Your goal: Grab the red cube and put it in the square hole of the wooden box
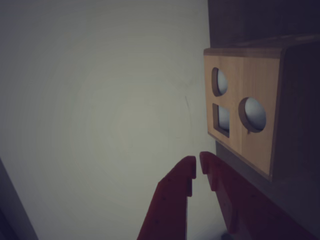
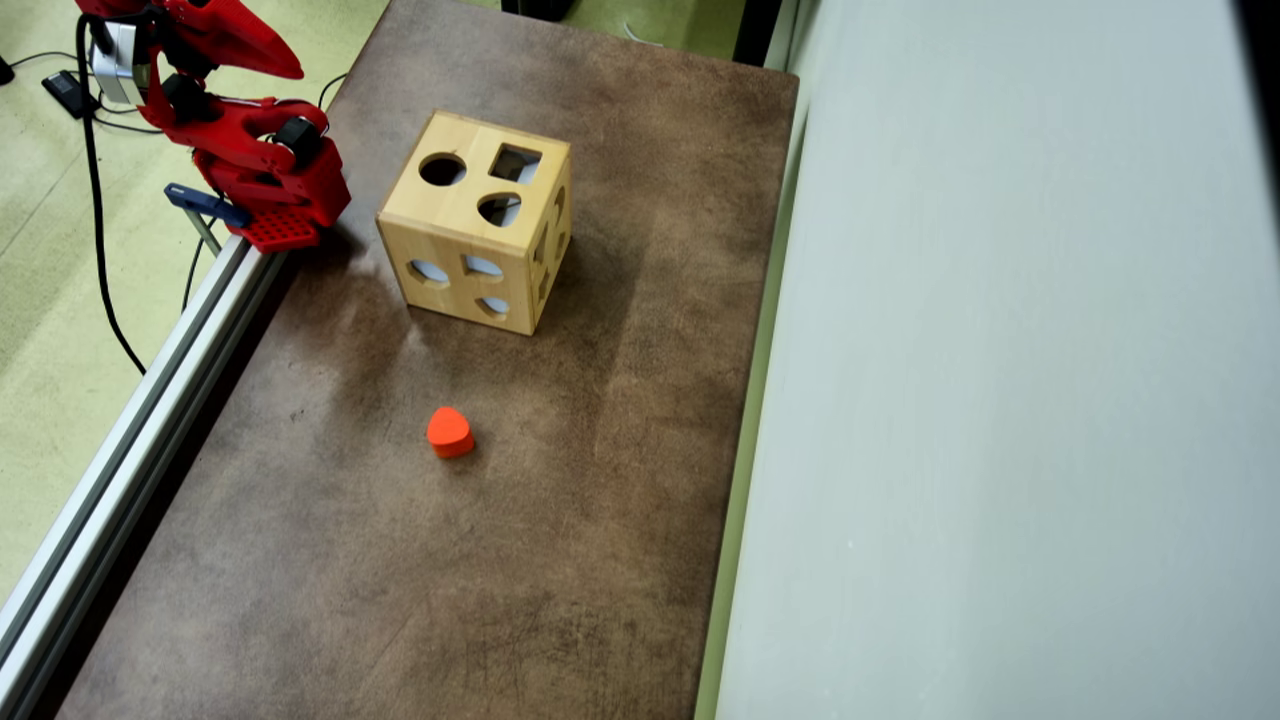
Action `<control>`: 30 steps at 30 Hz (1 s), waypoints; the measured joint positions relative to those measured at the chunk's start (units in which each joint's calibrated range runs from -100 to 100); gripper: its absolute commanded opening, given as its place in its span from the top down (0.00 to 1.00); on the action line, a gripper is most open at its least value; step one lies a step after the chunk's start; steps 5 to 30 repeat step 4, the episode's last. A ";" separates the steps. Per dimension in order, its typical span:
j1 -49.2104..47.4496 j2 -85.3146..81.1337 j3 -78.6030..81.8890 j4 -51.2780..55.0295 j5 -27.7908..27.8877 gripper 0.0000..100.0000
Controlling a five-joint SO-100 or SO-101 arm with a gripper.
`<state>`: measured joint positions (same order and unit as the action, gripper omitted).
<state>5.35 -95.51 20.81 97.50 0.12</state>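
Two fingers [image 1: 196, 166] beside wooden box [image 1: 252, 95]

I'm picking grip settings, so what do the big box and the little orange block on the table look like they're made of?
The wooden box looks like pale, smooth-sanded wood: faint grain, a seam line across the top face, and clean cut-outs. The orange block looks matte and evenly coloured, with rounded edges; it could be painted wood or plastic, the overhead view cannot settle which.

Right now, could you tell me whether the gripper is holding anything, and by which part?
Nothing is held: the gripper has its fingers nearly together with empty space between them.
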 measured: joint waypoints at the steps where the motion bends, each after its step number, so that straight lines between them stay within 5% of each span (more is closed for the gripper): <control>1: 0.00 0.00 0.00 0.00 0.00 0.98; 30: 0.00 0.00 0.00 0.00 0.00 0.98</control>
